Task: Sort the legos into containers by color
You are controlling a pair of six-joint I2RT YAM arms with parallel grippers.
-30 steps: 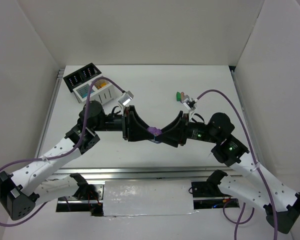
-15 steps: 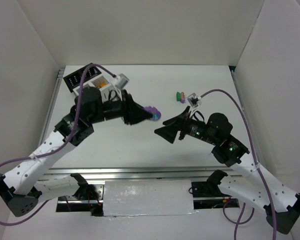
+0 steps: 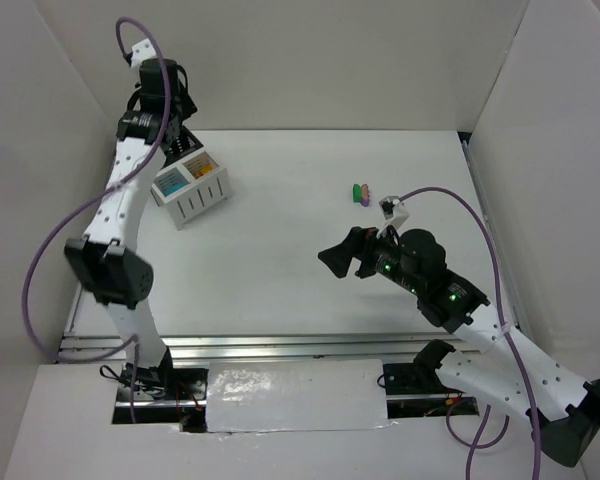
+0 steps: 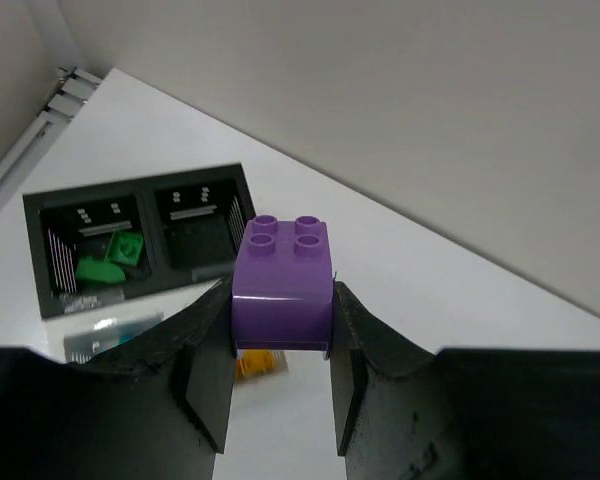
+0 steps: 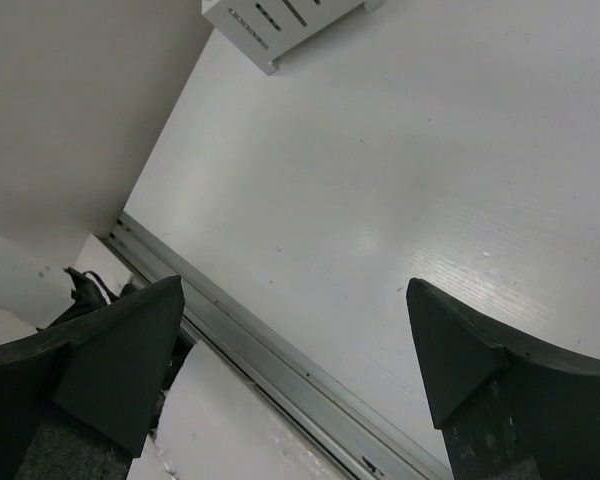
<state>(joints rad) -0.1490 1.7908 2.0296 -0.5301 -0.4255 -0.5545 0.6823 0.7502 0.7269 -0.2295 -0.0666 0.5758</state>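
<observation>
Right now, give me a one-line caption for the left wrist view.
Left tool grips a purple studded plastic brick aloft near the black slatted two-compartment bin holding green bricks.

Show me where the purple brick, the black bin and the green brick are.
purple brick (image 4: 282,295): left wrist view, front face.
black bin (image 4: 130,188): left wrist view, far rim.
green brick (image 4: 123,250): left wrist view, its top, inside the bin's left compartment.

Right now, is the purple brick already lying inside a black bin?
No, the left gripper holds the purple brick between its fingers, outside the black bins.
</observation>
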